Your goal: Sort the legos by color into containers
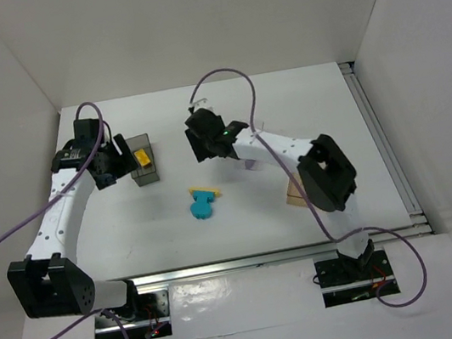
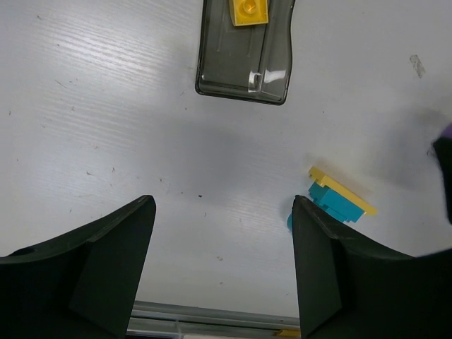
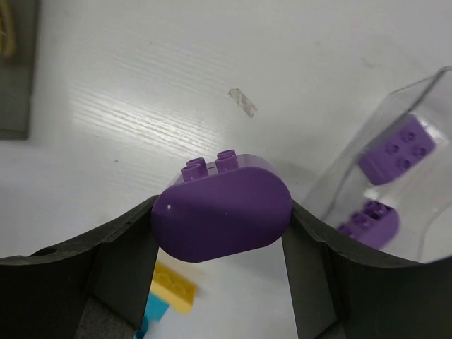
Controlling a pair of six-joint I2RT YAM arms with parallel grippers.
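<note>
My right gripper (image 3: 222,220) is shut on a rounded purple lego (image 3: 222,212) and holds it above the table, just left of the clear bin (image 3: 418,97). That bin holds two purple legos (image 3: 399,148). In the top view the right gripper (image 1: 203,143) hangs over the table's middle. My left gripper (image 2: 222,268) is open and empty, beside the smoky dark grey bin (image 2: 244,70) that holds a yellow lego (image 2: 249,10). A teal lego (image 2: 335,203) and a flat yellow lego (image 2: 342,191) lie together on the table.
The amber-tan bin (image 1: 296,194) sits at the right, partly hidden behind my right arm. The dark grey bin (image 1: 145,167) stands right of my left gripper (image 1: 112,164). The loose teal piece (image 1: 202,207) lies mid-table. White walls enclose the table.
</note>
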